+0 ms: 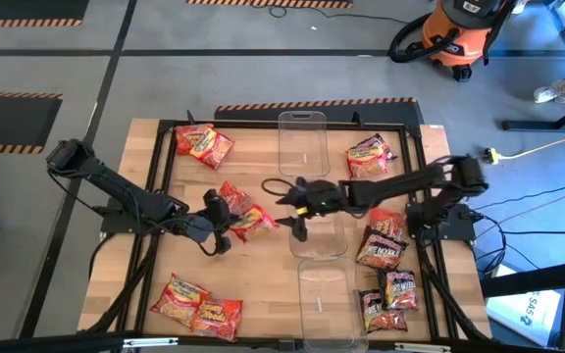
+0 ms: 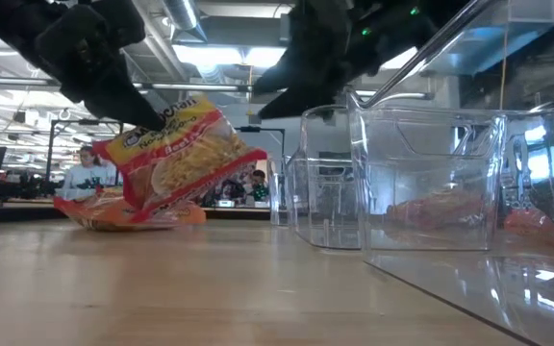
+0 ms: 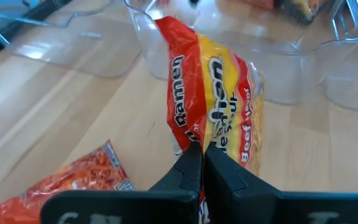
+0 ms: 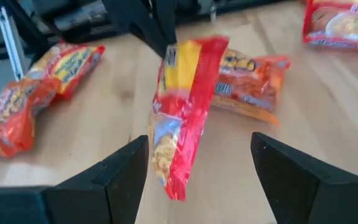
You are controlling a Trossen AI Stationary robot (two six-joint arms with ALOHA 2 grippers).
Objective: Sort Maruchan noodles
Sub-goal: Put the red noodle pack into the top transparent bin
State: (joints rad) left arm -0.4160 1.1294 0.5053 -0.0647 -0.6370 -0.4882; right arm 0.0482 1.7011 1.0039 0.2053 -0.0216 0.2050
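Your left gripper (image 1: pixel 226 220) is clenched on a red-and-yellow packet (image 2: pixel 176 159), a flat, crinkly ramen pack printed "Beef", hanging tilted above the table (image 1: pixel 263 279) near its middle, just left of the middle bin (image 1: pixel 324 235). Your right gripper (image 1: pixel 295 208) faces it with fingers spread wide, grasping nothing.

From above you can count eleven packets: the held one, an orange one (image 1: pixel 231 194) beside it, two rear left (image 1: pixel 204 144), two front left (image 1: pixel 196 304), one rear right (image 1: pixel 371 155), four at the right edge (image 1: pixel 385 265). Three clear bins stand in a row.
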